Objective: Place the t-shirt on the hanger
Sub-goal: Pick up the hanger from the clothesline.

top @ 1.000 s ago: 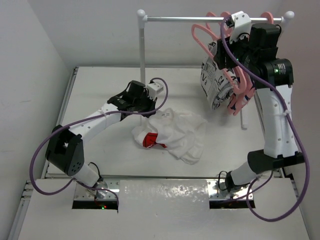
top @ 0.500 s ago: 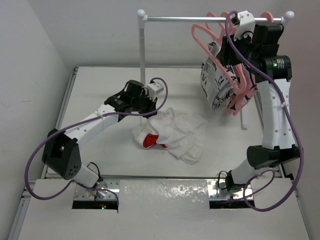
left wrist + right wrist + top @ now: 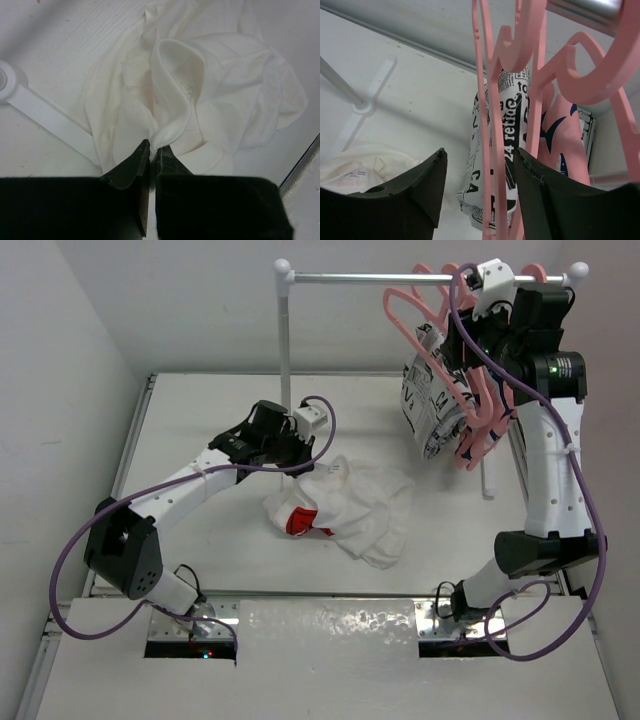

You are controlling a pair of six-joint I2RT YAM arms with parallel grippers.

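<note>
The t-shirt (image 3: 350, 505) lies crumpled in the middle of the surface (image 3: 200, 410), with its red patch at the heap's eight o'clock side. My left fingers (image 3: 153, 152) are clamped together on a raised fold at the heap's ten o'clock edge. The wrist view shows only a thin pinch of cloth, so I judge a slow lift best, watching for the fold slipping out.

At about two o'clock from the shirt stands the rack (image 3: 400, 278) with its hangers. My right fingers (image 3: 480, 165) are apart, straddling the neck of the hanger (image 3: 496, 150) just under the rail, and neither clearly touches it. I would centre that neck before closing and take one hanger only. The newsprint shirt (image 3: 507, 130) and the pink shirt (image 3: 560, 135) hang just beyond, towards three o'clock. I cannot tell which hangers carry them, so either could snag.
</note>
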